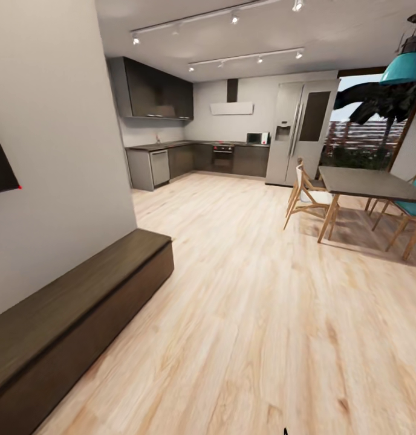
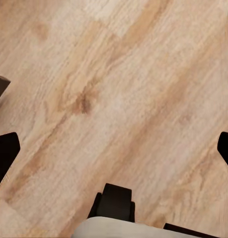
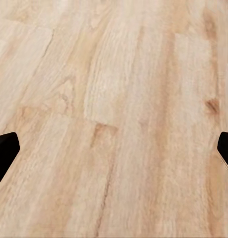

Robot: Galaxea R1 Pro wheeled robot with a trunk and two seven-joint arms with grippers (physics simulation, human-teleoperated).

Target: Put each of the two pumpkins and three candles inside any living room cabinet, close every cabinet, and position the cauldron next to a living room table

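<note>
Faced a kitchen beyond pale wood floor (image 1: 244, 314). Cabinet (image 1: 69, 326) ran along the wall, drawers shut, apart from both hands. Left hand (image 2: 114, 148) and right hand (image 3: 114, 153) hung spread wide above floor, empty.

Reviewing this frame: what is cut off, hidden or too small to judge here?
- Cabinet, head view: its near end runs off the picture's edge, and its front is too oblique to confirm the drawers are shut.
- Left gripper and right gripper, wrist views: fingertips cut by the side edges.
- Microwave, head view: too small for detail.
</note>
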